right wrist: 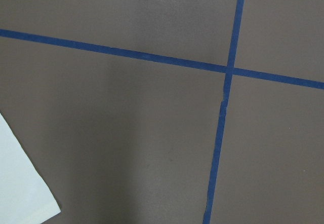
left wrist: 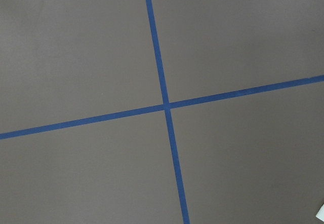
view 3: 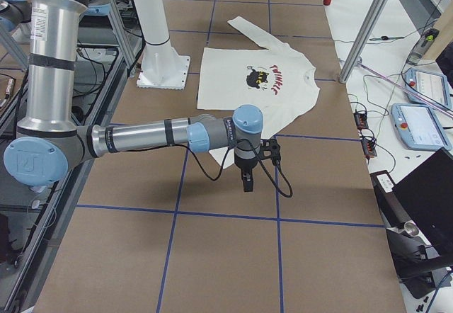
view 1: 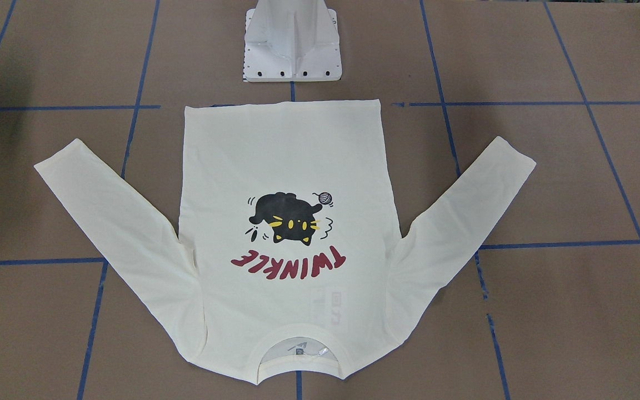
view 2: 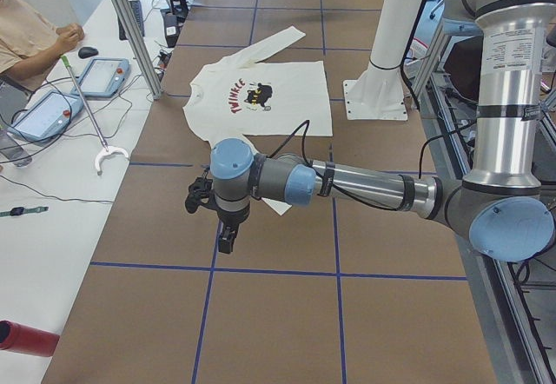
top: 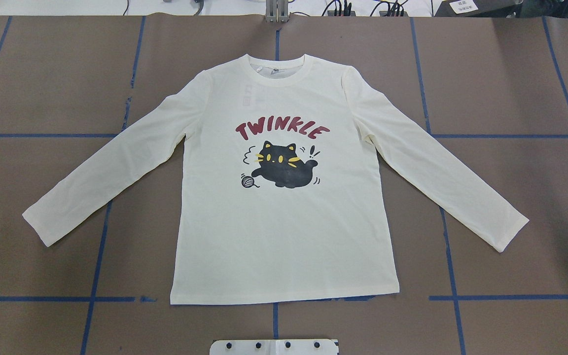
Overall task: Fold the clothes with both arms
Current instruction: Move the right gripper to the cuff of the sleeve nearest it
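The cream-white long-sleeved T-shirt (view 1: 286, 150) lies flat and face up on the brown table, sleeves spread out and down, cat print and red "TWINKLE" showing (top: 284, 231). Its hem lies toward the robot. My left gripper (view 2: 221, 228) shows only in the exterior left view, hanging above bare table beyond the near sleeve's cuff; I cannot tell if it is open or shut. My right gripper (view 3: 245, 178) shows only in the exterior right view, likewise past the other cuff; I cannot tell its state. A sleeve corner (right wrist: 20, 183) shows in the right wrist view.
The white pedestal base (view 1: 292, 50) stands just behind the shirt's hem. Blue tape lines (left wrist: 164, 105) grid the table. An operator (view 2: 26, 28) sits at a side bench with teach pendants (view 2: 48, 110). A red bottle (view 2: 26, 336) lies there too.
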You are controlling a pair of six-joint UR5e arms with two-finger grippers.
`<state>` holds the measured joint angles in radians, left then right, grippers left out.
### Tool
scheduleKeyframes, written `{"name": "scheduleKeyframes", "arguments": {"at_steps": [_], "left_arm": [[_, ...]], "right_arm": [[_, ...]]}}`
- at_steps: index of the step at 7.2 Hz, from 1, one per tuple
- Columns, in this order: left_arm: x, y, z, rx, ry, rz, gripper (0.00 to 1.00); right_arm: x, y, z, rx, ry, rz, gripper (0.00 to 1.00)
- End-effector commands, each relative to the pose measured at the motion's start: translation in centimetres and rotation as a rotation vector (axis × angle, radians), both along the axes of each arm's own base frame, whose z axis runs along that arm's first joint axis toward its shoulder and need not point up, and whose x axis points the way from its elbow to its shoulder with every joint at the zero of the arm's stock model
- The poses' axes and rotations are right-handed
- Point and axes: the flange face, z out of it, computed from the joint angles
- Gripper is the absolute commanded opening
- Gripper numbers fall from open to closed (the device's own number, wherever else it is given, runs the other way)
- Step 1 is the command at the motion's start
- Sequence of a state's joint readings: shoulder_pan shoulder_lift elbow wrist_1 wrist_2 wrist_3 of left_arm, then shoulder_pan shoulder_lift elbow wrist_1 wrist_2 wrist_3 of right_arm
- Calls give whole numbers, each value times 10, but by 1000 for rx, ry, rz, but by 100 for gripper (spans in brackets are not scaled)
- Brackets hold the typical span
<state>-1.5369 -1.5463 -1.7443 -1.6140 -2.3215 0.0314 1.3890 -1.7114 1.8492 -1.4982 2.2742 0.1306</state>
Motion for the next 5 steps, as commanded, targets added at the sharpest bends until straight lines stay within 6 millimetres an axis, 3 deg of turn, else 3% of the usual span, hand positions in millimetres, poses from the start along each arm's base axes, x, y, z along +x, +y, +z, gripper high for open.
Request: {"name": "scheduleKeyframes", "arguments": {"at_steps": [1, 3, 4, 5], "left_arm": [[2, 11, -16, 25, 28, 1, 100], [7, 11, -23, 39, 28, 10, 100], [9, 24, -14, 18, 65, 19, 100], [47, 20, -25, 82, 113, 103, 100]], "right_arm": [[1, 3, 1, -5, -25, -4, 100], [1, 4, 11, -18, -18, -3, 100], [-5, 5, 7, -24, -55, -15, 100], [-31, 9, -7, -53, -156, -60, 100]]}}
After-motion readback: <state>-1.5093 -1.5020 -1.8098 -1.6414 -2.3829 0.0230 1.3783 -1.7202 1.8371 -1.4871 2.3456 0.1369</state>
